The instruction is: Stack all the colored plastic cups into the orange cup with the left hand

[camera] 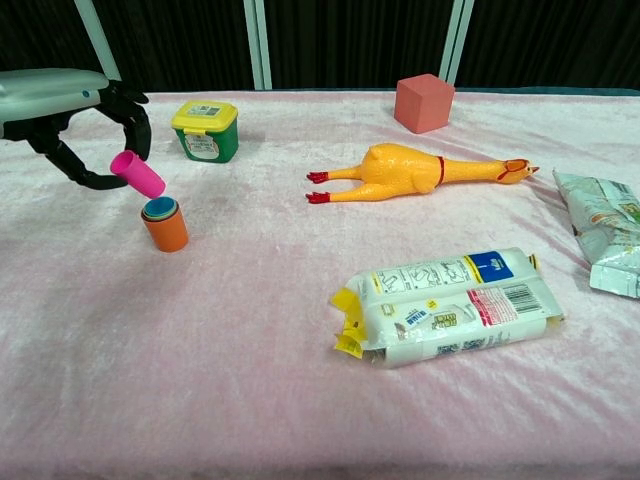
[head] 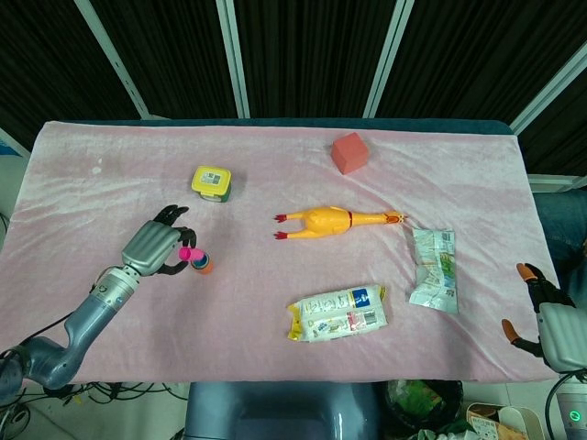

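Observation:
An orange cup (camera: 166,229) (head: 205,267) stands upright on the pink cloth at the left, with a blue cup (camera: 159,208) nested inside it. My left hand (camera: 98,126) (head: 161,248) holds a small pink cup (camera: 138,174) (head: 190,253), tilted, just above and to the left of the orange cup's mouth. The pink cup's lower end hangs close over the blue rim. My right hand (head: 543,307) shows at the far right table edge in the head view, fingers apart, holding nothing.
A green tub with a yellow lid (camera: 206,130) stands behind the cups. A rubber chicken (camera: 420,170), a red cube (camera: 423,102), a white wipes pack (camera: 450,305) and a green-white bag (camera: 605,232) lie to the right.

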